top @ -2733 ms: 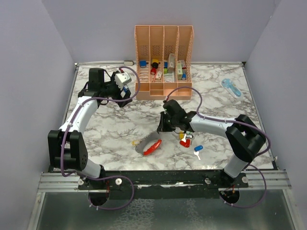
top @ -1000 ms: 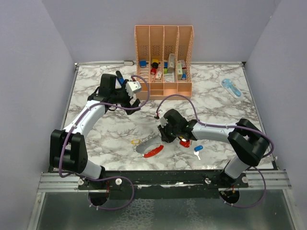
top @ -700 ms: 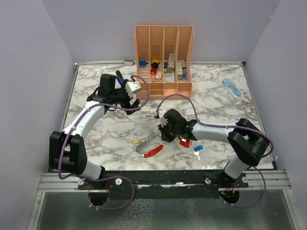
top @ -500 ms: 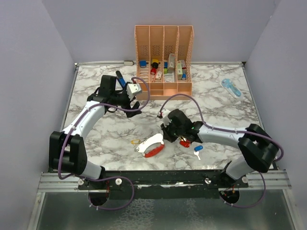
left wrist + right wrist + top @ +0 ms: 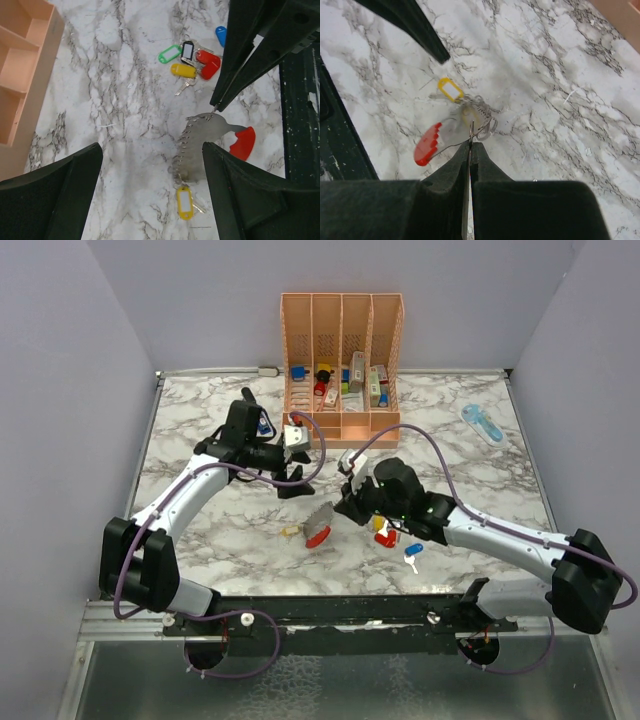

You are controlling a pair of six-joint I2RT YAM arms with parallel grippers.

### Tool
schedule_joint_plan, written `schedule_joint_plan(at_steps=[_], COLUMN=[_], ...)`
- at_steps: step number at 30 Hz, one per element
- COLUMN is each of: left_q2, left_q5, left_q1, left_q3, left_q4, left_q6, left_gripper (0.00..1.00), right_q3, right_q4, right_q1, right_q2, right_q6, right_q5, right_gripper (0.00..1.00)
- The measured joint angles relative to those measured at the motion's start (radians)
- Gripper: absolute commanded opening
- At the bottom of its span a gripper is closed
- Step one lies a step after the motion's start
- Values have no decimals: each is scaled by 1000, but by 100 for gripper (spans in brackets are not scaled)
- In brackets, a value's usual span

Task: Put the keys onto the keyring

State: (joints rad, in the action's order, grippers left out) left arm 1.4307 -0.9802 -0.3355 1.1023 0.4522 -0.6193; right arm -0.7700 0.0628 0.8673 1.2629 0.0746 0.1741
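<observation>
My right gripper [image 5: 343,508] [image 5: 471,144] is shut on the thin silvery keyring [image 5: 481,119] and holds it well above the table. The ring, its chain and the red strap [image 5: 318,536] [image 5: 426,145] [image 5: 242,145] are blurred by motion. A yellow-tagged key [image 5: 290,531] [image 5: 184,202] [image 5: 449,90] lies at the chain's end; I cannot tell if it is threaded on. More keys, green [image 5: 170,53], yellow [image 5: 183,70], red [image 5: 207,62] [image 5: 385,537] and blue [image 5: 414,548], lie to the right. My left gripper [image 5: 292,480] [image 5: 152,147] is open and empty above the keyring.
The tall orange slotted rack [image 5: 342,370] [image 5: 20,75] with small items stands at the back centre. A pale-blue gadget [image 5: 482,423] lies at the back right. The two arms nearly meet over the table's middle. The table's dark front edge [image 5: 300,125] is close in front of the keyring.
My right gripper has taken hold of the keyring and pulled it up and back, setting the red strap swinging. My left gripper has moved right to hover over it.
</observation>
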Motion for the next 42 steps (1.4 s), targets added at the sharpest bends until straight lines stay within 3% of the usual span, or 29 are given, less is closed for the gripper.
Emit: schedule_joint_plan(at_steps=[9, 19, 37, 42], left_q2=[-6, -6, -5, -3], left_q5=[-82, -92, -85, -86], left_q1=[-40, -85, -140, -146], left_q3=[40, 80, 95, 95], left_q4=[123, 227, 362, 366], left_q6=[-109, -230, -357, -364], left_gripper=[80, 63, 55, 47], right_q3=[-68, -158, -274, -276], right_q4=[58, 178, 353, 356], right_q1=[2, 2, 2, 2], right_q2=[-4, 1, 41, 42], right_q6=[-36, -63, -124, -124], right_q5=[99, 179, 204, 217], right_gripper=[1, 1, 1, 1])
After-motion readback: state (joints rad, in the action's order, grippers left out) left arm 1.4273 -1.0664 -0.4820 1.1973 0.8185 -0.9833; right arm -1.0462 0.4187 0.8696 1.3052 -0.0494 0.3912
